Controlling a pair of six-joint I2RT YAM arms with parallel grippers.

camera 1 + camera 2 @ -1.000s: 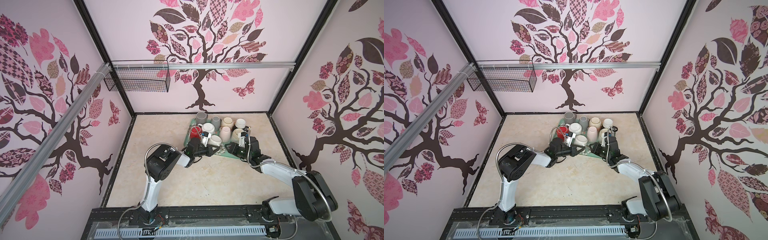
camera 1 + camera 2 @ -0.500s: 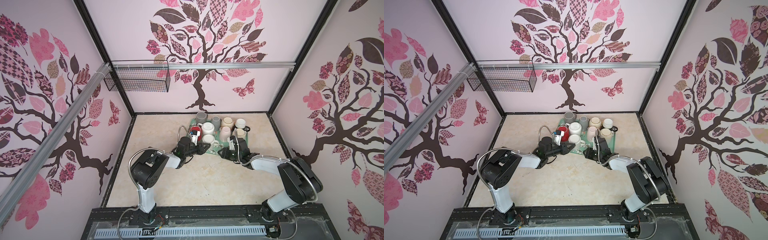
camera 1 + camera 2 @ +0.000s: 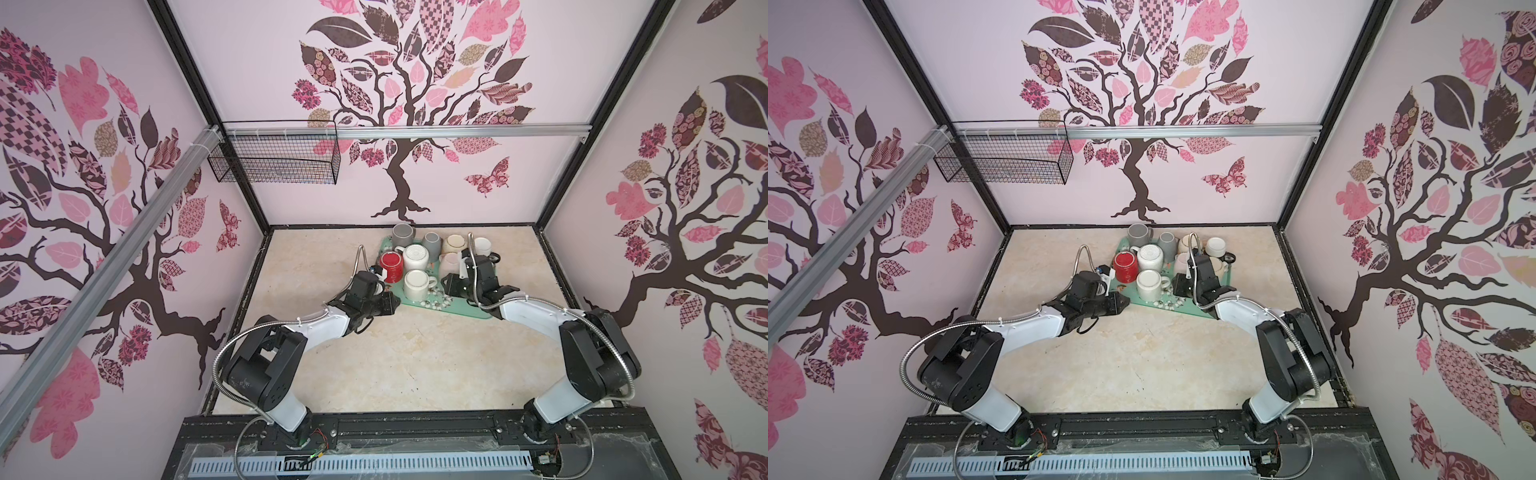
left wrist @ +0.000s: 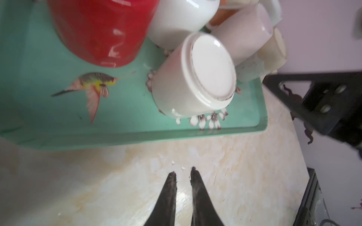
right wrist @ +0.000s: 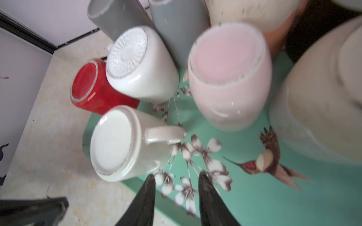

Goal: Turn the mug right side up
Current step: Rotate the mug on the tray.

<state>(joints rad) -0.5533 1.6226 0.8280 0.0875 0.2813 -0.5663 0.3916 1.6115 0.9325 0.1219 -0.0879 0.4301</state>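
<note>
Both arms reach low and forward, elbows bent outward. The left gripper (image 4: 182, 174) hovers over the bare table (image 4: 225, 176) just off the teal tray (image 4: 49, 119), at 8 o'clock from the white mug (image 3: 417, 284), its fingers a narrow gap apart and empty. The right gripper (image 5: 177, 176) hangs over the tray at the mug's 3 o'clock, beside the handle, with its jaws spread and holding nothing. The mug stands base-up on the tray's near side. Over the last second the left elbow has sunk back, and the right gripper has shifted inward toward the mug.

Wire basket (image 3: 274, 160) hangs on alu rail (image 3: 457, 132) at back wall w/ tree decal (image 3: 399, 183); beige tabletop (image 3: 415, 365) below.
</note>
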